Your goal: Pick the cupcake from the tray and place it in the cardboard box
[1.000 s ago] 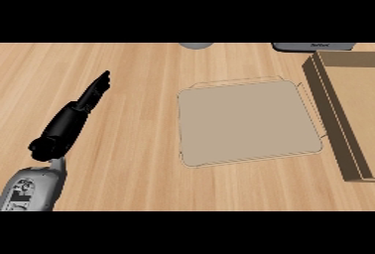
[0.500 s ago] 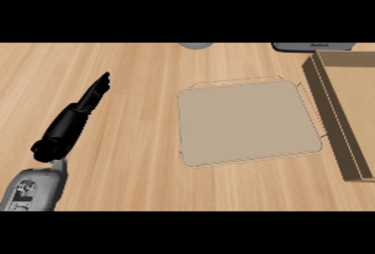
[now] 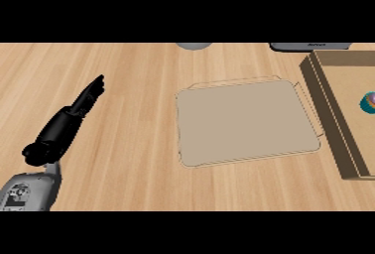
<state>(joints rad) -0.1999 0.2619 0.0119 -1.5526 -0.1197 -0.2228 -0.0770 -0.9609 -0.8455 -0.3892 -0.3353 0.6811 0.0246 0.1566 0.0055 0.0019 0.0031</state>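
robot hand (image 3: 70, 119) straight-fingered — cupcake (image 3: 367, 103) in cardboard box (image 3: 330, 106), orientation unclear

On the wooden counter (image 3: 132, 64) a flat beige tray (image 3: 245, 124) lies bare, beside the cardboard box (image 3: 338, 119) at the right edge, where the cupcake (image 3: 367, 102) sits. The left hand (image 3: 73, 116) rests open, fingers straight, lower left

The counter (image 3: 132, 149) is coloured a light wood tone with fine grain lines. The tray (image 3: 245, 124) is shown in pale beige. The cardboard box (image 3: 333, 116) is brown. At its right edge, the cupcake (image 3: 367, 102) is striped purple, orange and teal. The left hand (image 3: 81, 106) is black, on a grey forearm (image 3: 29, 191).
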